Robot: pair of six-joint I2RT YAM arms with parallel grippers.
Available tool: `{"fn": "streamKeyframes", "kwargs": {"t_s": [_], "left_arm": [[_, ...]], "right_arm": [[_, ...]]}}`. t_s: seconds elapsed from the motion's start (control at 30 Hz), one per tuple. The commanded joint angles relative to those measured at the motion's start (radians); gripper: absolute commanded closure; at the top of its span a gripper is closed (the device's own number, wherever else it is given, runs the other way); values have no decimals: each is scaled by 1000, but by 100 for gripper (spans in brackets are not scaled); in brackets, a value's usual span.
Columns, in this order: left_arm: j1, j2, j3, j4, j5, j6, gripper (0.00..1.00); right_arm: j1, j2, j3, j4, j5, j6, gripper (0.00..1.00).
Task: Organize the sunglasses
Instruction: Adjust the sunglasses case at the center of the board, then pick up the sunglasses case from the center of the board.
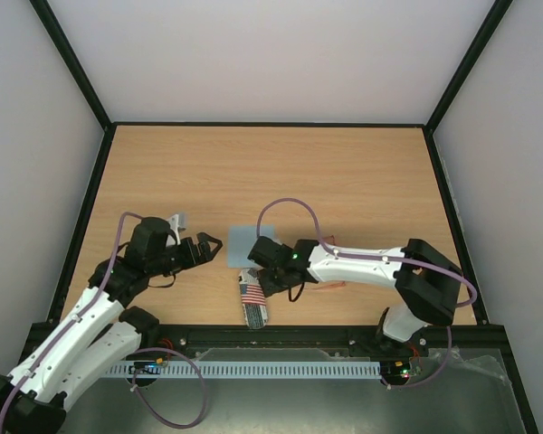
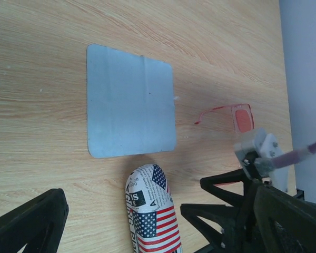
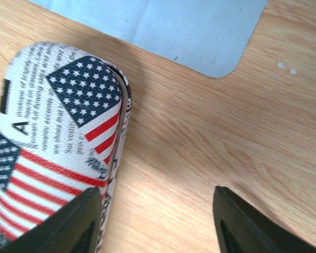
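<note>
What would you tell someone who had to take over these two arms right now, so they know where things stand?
Left gripper: open, holds nothing, sits left of the cloth.
Right gripper: open, low by the case, one finger right beside it, nothing clamped.
Sunglasses: lying on the table to the right of the case, outside it, in neither gripper.
Case: looks shut, lying near the front edge, just below the cloth.
Done: nothing stowed yet.
Left: probably open the case, put the sunglasses in and shut it.
</note>
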Motion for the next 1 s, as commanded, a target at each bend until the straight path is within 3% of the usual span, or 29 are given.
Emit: {"fn": "streamKeyframes", "kwargs": {"t_s": [0.0,0.27,0.97], "left_arm": [[-4,-29,2,-20,-31,9,1],[-1,-79,37,-64,-79,11,1],[7,-152,52,-141,-101,22,0]], "right_arm": [[34,-50,68,-119,6,45,36],[148,74,194,-186,61,47,18],[157,192,215,-171,73,58,15]]}}
